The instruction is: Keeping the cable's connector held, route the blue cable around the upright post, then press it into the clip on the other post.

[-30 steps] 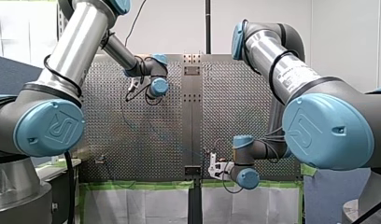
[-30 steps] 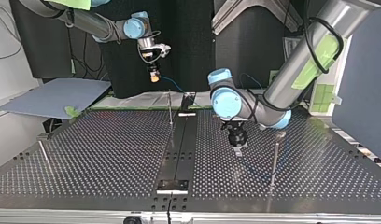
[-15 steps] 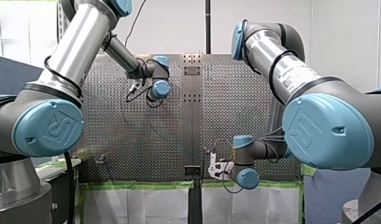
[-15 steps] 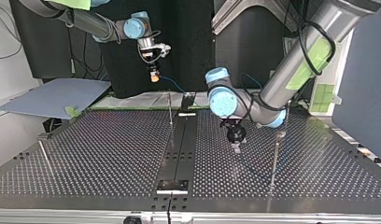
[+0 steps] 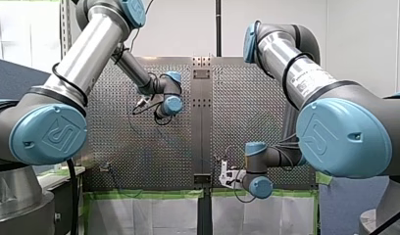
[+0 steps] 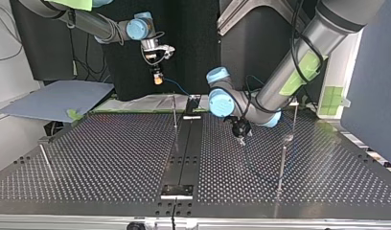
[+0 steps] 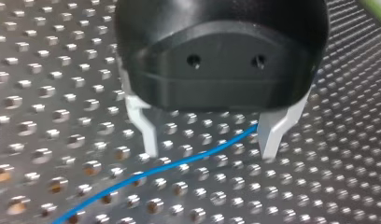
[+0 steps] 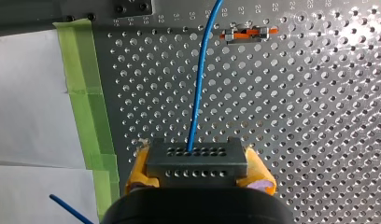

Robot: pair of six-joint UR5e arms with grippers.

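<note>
While right gripper [image 8: 198, 173] clamps the connector [image 8: 197, 158], left gripper [image 7: 209, 153] sits open astride the blue cable [image 7: 179, 164]. Centre the cable between the jaws, drop lower, then close.

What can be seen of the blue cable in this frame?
The blue cable is thin and smooth. One end enters a dark connector with rows of holes, clamped between the yellow pads of my right gripper. From there it runs out over the perforated table. Further along it passes in a gentle curve between the open jaws of my left gripper, ungripped.
</note>
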